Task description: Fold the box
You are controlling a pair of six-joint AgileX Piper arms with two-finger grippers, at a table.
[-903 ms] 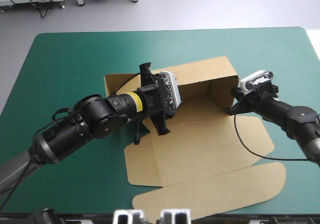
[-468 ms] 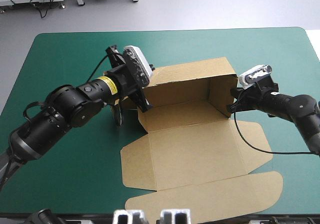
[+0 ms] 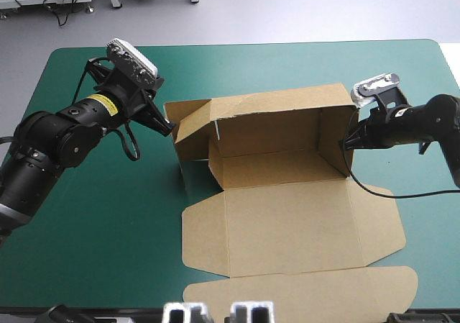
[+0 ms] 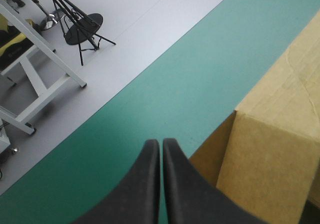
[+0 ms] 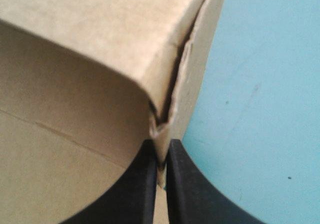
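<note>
Table (image 3: pixel 287 57): we see its teal-green cover under the whole box.
Box (image 3: pixel 287 215): we find it mid-table, brown, with the back wall and both end walls raised and the lid flat toward the near edge.
Left gripper (image 4: pixel 161 143): black fingers pressed together, holding nothing, just beside the left end wall.
Right gripper (image 5: pixel 161 149): fingers pinch the right end wall's edge.
Yellow label (image 3: pixel 103 104): on the left arm (image 3: pixel 65 132); we cannot read its writing.
</note>
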